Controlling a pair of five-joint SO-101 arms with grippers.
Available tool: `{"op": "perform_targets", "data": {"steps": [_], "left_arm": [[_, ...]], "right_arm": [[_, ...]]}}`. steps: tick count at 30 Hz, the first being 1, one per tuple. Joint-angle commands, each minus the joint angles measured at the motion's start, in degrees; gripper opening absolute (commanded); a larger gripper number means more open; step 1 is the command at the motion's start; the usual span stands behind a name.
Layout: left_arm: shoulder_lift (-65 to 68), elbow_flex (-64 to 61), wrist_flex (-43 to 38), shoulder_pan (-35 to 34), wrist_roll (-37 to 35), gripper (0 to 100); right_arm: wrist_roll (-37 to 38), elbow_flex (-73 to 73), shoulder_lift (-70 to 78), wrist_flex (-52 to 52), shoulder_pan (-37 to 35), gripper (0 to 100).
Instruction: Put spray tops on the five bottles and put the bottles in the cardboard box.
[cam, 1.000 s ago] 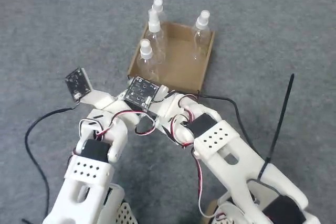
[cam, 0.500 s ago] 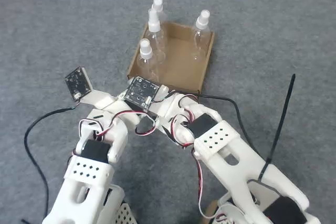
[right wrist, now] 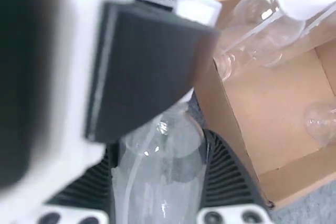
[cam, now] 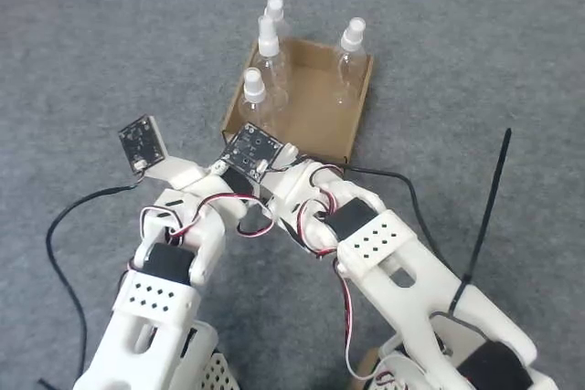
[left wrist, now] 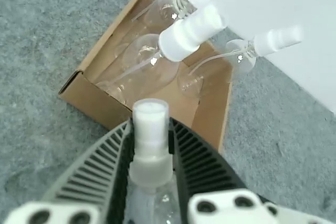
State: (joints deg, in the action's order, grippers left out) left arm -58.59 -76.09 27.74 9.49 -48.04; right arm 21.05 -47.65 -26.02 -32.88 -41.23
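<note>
Four bottles [cam: 342,66] stand upright in the box [cam: 361,107], each with a white spray top on. The fifth bottle [right wrist: 157,182] is held just short of the box's near wall, above the grey table [cam: 475,89]. Both arms meet on this last bottle. The right gripper [right wrist: 160,150] is clamped round its clear body. The left gripper [left wrist: 151,140] is closed on the spray top [left wrist: 150,116].

By this showing, the job is about four-fifths done. The last spray top sits on the neck with its tube running down inside the bottle, but whether it is fully seated cannot be told. What is left appears to be finishing that fit, if it needs any, and then lifting the bottle over the cardboard wall into the open floor space inside the box.

The count is five bottles, four boxed and one in hand. There are five spray tops, all on bottles, and one cardboard box. Two arms are at work, each gripping the same bottle.
</note>
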Motion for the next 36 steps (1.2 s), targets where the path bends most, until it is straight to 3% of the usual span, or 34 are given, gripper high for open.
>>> {"op": "perform_targets", "data": {"steps": [1,5,9,19,26,31,36], "left_arm": [[-0.70,0.04,1.05,0.35,0.79,10],[-0.79,0.22,2.81,0.70,0.79,19],[-0.79,0.22,2.81,0.70,0.79,20],[-0.79,1.10,3.08,0.18,0.79,20],[-0.79,1.10,3.16,0.18,0.70,29],[-0.88,1.10,3.16,0.09,0.62,30],[-7.03,0.75,6.51,-1.58,0.53,30]], "right_arm": [[-1.23,0.97,-3.91,3.38,1.36,1.3],[-3.78,0.97,-4.00,3.82,1.98,1.3],[-7.74,0.97,-3.74,4.70,1.98,1.3],[-8.00,0.97,-4.09,4.70,2.07,1.3],[-8.00,1.05,-4.09,4.70,3.03,1.3],[-8.09,0.97,-4.00,6.55,4.53,1.3],[-8.09,0.97,-4.00,6.55,4.70,1.3]]}}
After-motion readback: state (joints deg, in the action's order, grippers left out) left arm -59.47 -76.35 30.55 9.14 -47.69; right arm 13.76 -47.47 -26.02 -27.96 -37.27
